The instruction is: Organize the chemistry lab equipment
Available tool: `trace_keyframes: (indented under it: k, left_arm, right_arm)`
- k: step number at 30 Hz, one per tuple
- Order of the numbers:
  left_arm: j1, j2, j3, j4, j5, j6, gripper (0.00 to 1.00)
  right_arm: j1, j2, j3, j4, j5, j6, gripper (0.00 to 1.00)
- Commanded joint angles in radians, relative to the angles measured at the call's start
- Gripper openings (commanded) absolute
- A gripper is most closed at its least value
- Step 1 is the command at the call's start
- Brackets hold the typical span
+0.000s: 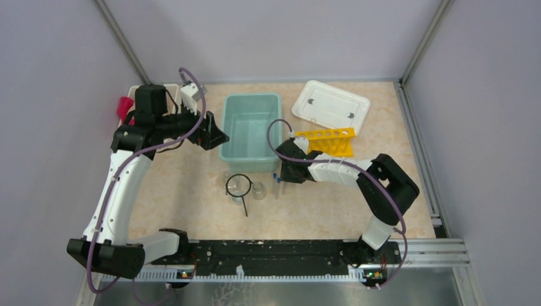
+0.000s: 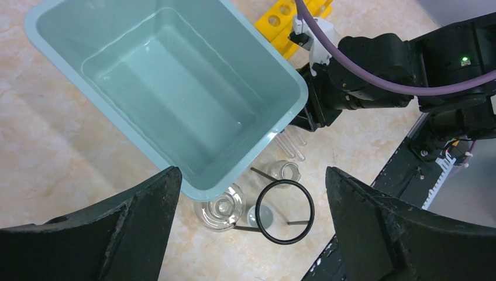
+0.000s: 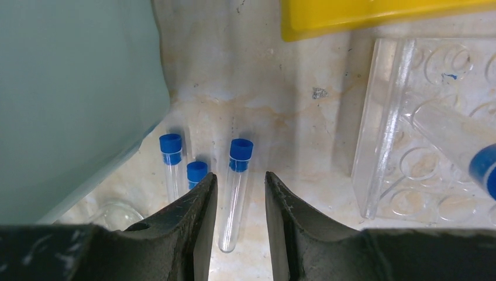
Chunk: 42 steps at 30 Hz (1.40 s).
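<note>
Three blue-capped test tubes (image 3: 171,167) lie on the table beside the teal bin (image 3: 70,99). My right gripper (image 3: 240,178) is low over them and closing, its fingers either side of the rightmost tube (image 3: 236,199) with gaps showing. Three clear glass vessels stand in front of the bin, with the black wire ring (image 2: 285,211) resting by them. The yellow rack (image 1: 326,140) sits behind my right gripper (image 1: 281,173). My left gripper (image 1: 214,135) hangs wide open and empty, high above the bin's left edge.
A white lid (image 1: 332,105) lies at the back right. A white basket (image 1: 167,89) with red cloth sits at the back left behind my left arm. A clear plastic tray (image 3: 409,129) holding one more capped tube (image 3: 485,167) lies right of my right gripper.
</note>
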Motion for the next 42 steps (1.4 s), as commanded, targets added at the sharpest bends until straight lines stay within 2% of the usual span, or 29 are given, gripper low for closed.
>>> trace_keyframes:
  k: [1, 10, 23, 30, 42]
  left_arm:
    - [0.005, -0.015, 0.029, -0.002, 0.004, 0.012, 0.99]
    - [0.005, -0.015, 0.043, -0.011, 0.007, 0.016, 0.99]
    - [0.005, -0.013, 0.061, -0.008, 0.022, 0.010, 0.99]
    - [0.005, -0.016, 0.064, -0.015, 0.022, 0.013, 0.99]
    - [0.005, -0.017, 0.073, -0.024, 0.025, 0.020, 0.99]
  right_arm:
    - [0.016, 0.021, 0.013, 0.041, 0.042, 0.028, 0.34]
    - [0.018, 0.030, -0.051, 0.053, 0.106, 0.055, 0.30]
    - [0.058, -0.032, -0.067, -0.054, 0.253, 0.059, 0.28]
    - [0.075, -0.022, -0.100, -0.005, 0.204, 0.064, 0.25]
    - [0.085, -0.084, -0.054, -0.035, 0.189, 0.052, 0.01]
